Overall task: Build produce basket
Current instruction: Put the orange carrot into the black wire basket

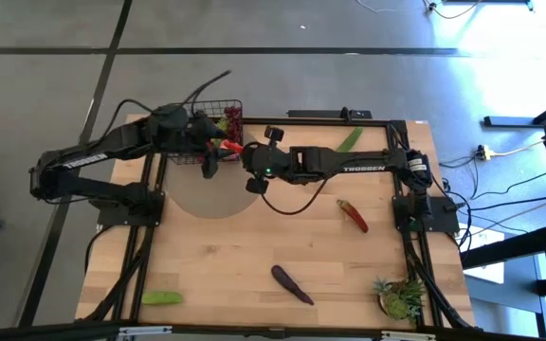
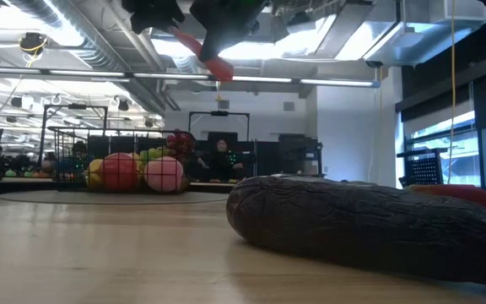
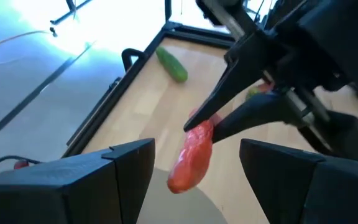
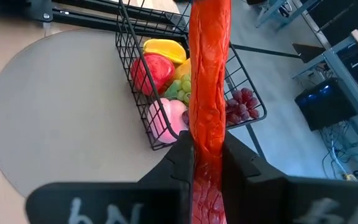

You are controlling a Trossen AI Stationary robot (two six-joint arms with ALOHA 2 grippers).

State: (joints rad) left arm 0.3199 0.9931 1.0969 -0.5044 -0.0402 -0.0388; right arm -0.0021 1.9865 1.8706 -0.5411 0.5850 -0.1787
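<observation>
The right gripper (image 1: 238, 150) has its jaws clamped on a red chili (image 4: 209, 93), held up in the air just beside the basket (image 4: 135, 37). Facing it, the left gripper (image 1: 209, 161) stands partly open, holding nothing, its fingers (image 3: 86, 180) either side of the chili's tip. The basket (already holding fruit and grapes) sits at the table's (image 1: 254, 265) far edge. Another chili (image 1: 354, 216), an eggplant (image 1: 292, 284) and a cucumber (image 1: 350, 140) lie loose.

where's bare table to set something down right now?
Free: the wide strip between the green piece near the left front corner, the eggplant and the round mat; also between the loose chili and the plant. Crowded: the basket, where both grippers meet, right gripper holding a chili.
</observation>
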